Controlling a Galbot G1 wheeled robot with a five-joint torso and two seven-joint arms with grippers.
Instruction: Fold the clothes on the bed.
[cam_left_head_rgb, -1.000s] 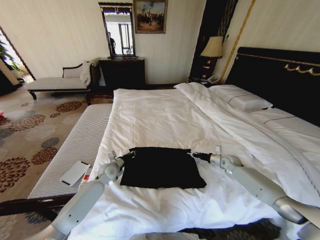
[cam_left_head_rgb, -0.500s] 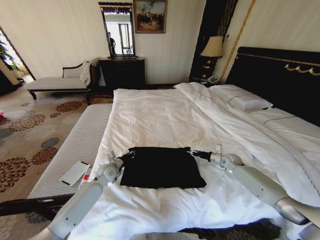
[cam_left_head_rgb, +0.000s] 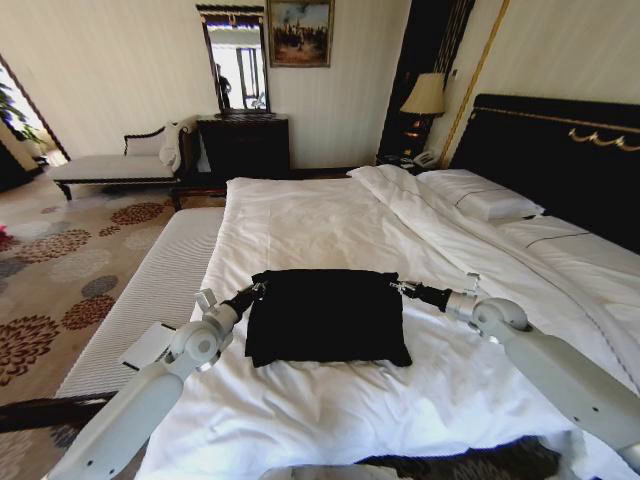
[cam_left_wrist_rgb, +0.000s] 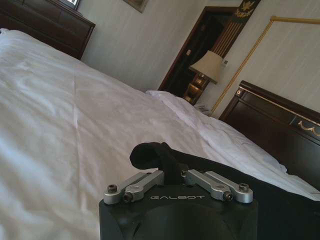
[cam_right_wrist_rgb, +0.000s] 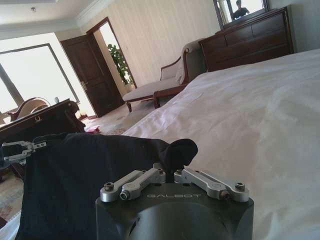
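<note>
Head view: high, looking forward and down across the bed toward the dresser wall, headboard at right.

Left wrist view: low over the sheet, close behind the left gripper, facing headboard and lamp.

Right wrist view: equally low and close behind the right gripper, facing the opposite way, toward chaise and doorway.

Shared by all three: the black T-shirt and white bedding.

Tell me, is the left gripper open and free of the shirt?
No, the left gripper is shut, pinching a black fold of the shirt.
</note>
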